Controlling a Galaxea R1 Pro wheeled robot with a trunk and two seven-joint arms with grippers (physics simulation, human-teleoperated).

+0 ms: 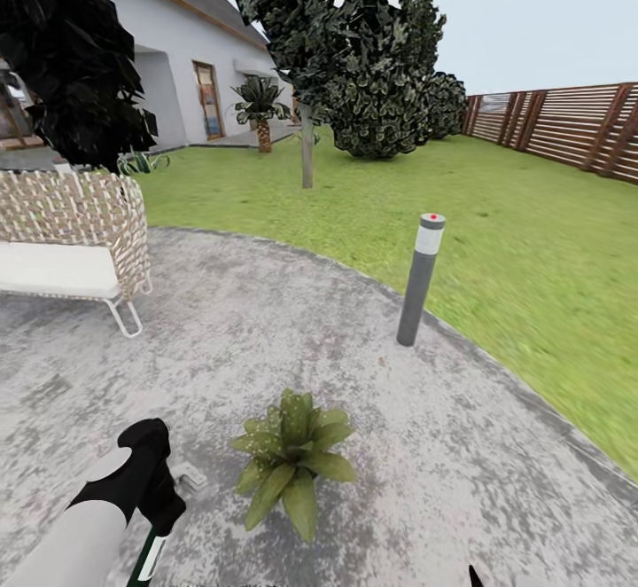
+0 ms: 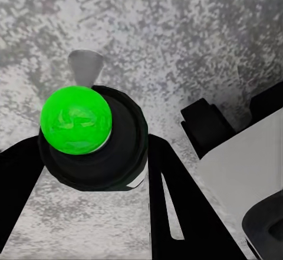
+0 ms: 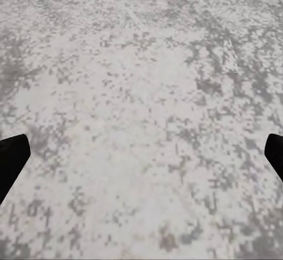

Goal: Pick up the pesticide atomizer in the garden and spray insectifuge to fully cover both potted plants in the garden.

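My left gripper (image 1: pixel 158 509) is shut on the pesticide atomizer (image 1: pixel 149 559), a slim dark green bottle with a white label that hangs below the fingers over the stone patio. Seen along the left gripper (image 2: pixel 94 154), the atomizer (image 2: pixel 76 118) shows a round bright green top on a black collar between the two black fingers (image 2: pixel 177 195). A broad-leaved potted plant (image 1: pixel 292 458) stands on the patio just right of that gripper, a short gap away. My right gripper (image 3: pixel 141 160) is open over bare patio, and its tip (image 1: pixel 474 576) pokes in at the lower edge.
A wicker chair (image 1: pixel 71 232) with a white cushion stands at the left. A grey bollard light (image 1: pixel 420 278) rises at the patio's edge, with lawn (image 1: pixel 496 241) and a slatted fence (image 1: pixel 567 126) beyond. A small pale grey piece (image 1: pixel 188 478) lies beside my left gripper.
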